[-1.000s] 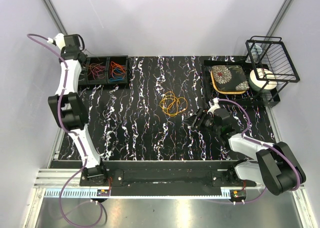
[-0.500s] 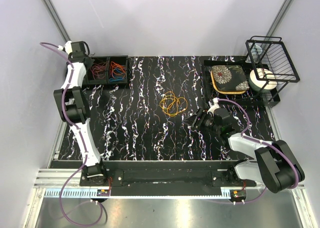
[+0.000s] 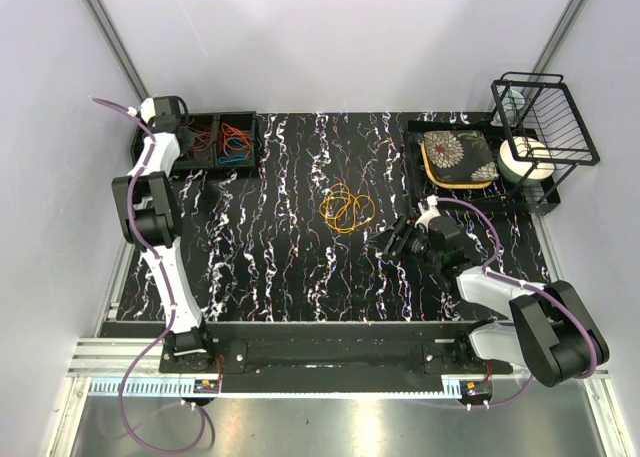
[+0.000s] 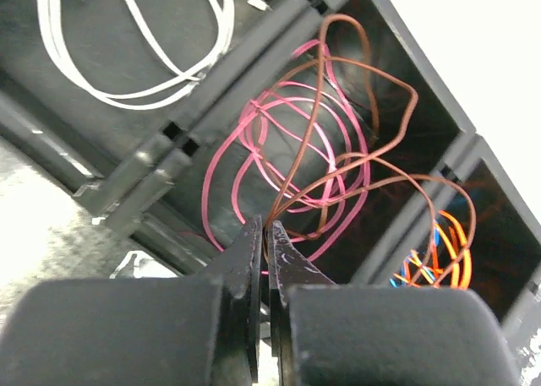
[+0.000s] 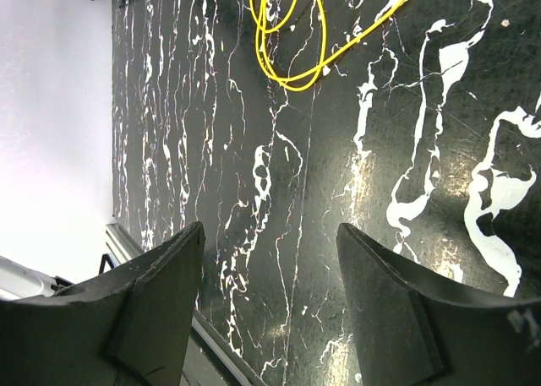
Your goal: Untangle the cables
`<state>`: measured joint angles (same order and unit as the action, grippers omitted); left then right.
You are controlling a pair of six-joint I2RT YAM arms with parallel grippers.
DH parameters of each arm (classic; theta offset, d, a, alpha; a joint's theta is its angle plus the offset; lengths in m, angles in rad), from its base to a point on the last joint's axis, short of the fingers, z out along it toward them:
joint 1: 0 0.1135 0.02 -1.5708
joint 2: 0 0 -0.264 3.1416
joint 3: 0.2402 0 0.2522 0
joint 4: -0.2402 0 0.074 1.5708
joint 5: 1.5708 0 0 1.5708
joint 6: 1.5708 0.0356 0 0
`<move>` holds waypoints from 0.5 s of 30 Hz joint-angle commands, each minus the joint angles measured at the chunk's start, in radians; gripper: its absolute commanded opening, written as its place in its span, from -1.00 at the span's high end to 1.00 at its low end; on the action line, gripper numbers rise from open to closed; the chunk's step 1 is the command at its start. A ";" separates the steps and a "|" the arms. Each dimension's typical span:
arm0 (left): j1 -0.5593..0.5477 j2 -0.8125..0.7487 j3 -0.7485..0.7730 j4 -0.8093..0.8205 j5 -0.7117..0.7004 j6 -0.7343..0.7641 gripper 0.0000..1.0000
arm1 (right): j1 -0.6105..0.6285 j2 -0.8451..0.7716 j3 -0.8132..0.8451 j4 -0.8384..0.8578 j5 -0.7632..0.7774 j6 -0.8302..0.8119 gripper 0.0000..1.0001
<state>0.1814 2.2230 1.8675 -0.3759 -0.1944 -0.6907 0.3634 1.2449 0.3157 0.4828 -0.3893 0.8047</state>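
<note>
Left gripper has swung in over the bin, clenched on the brown cable, which tangles with the pink cable just ahead. Separation is likely next. Right gripper idle, jaws released.

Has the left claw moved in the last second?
Yes. The left claw, shut on a brown cable, has swung right in the top view, from beyond the bin's left end to over it.
</note>
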 commanded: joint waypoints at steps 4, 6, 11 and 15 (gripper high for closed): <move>0.009 -0.010 0.099 -0.070 -0.236 0.025 1.00 | -0.009 0.005 0.013 0.043 -0.026 -0.009 -0.40; 0.009 0.007 0.114 -0.074 -0.238 0.043 1.00 | -0.009 0.007 0.013 0.045 -0.026 -0.010 -0.40; -0.011 0.053 0.170 -0.077 -0.203 0.071 1.00 | -0.012 0.011 0.016 0.045 -0.029 -0.010 -0.40; -0.023 0.055 0.182 -0.052 -0.154 0.077 0.48 | -0.012 0.011 0.016 0.043 -0.028 -0.010 -0.40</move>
<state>0.1772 2.2658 1.9949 -0.4618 -0.3599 -0.6373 0.3588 1.2510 0.3157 0.4843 -0.4065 0.8047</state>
